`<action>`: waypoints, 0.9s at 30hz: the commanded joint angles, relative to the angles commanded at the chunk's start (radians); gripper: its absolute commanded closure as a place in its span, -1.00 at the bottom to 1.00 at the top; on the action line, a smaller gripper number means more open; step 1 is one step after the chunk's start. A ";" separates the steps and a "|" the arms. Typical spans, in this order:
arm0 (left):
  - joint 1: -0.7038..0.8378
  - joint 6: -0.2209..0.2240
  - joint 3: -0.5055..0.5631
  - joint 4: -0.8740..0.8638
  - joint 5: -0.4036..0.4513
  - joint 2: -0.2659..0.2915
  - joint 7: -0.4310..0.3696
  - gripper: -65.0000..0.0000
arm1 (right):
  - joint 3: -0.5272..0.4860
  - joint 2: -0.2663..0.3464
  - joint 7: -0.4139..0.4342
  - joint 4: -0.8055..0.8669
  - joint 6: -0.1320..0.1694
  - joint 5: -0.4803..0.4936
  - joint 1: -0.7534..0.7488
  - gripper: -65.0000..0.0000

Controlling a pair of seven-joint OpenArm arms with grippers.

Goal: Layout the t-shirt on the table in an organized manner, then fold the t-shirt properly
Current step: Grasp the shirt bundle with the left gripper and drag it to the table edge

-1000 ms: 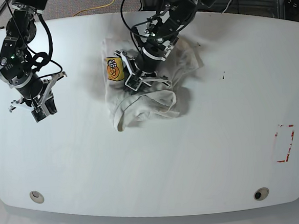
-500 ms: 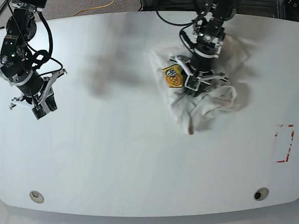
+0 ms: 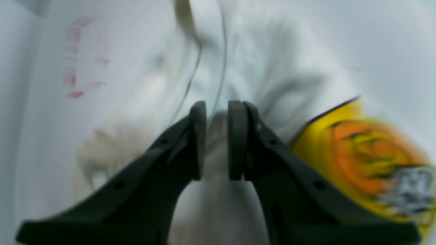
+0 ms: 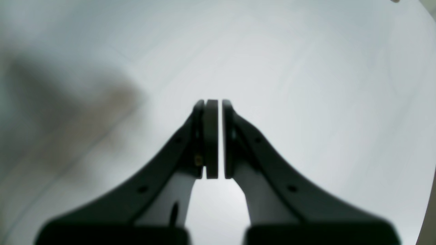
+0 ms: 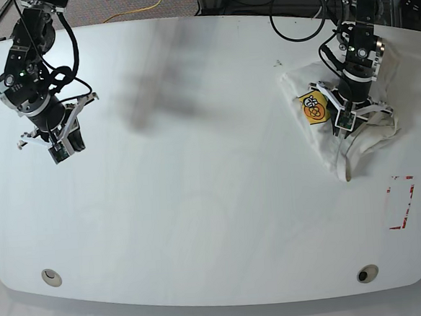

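The t-shirt (image 5: 338,127) lies bunched near the table's (image 5: 201,224) right edge, pinched by the left gripper (image 5: 352,115); the right gripper (image 5: 58,143) hangs pressed together, empty. Layout and folding remain.

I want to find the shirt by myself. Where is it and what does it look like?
Look at the big white table, then go to its far right side, just up from the red rectangle mark. There the t-shirt lies in a crumpled heap with the left gripper pinching it. It is the only soft thing there, and it has a yellow-orange picture on it.
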 joint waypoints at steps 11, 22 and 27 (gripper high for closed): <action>-0.009 -0.002 0.009 0.084 0.005 0.180 0.140 0.71 | 0.000 -0.002 0.000 0.000 0.000 0.000 0.002 0.96; 0.075 -0.002 0.008 0.034 0.005 0.253 0.141 0.71 | 0.000 -0.002 0.000 0.000 0.000 0.000 0.000 0.96; 0.104 -0.002 -0.055 0.015 0.003 0.216 0.141 0.71 | 0.000 -0.002 0.000 0.002 0.000 0.000 0.000 0.96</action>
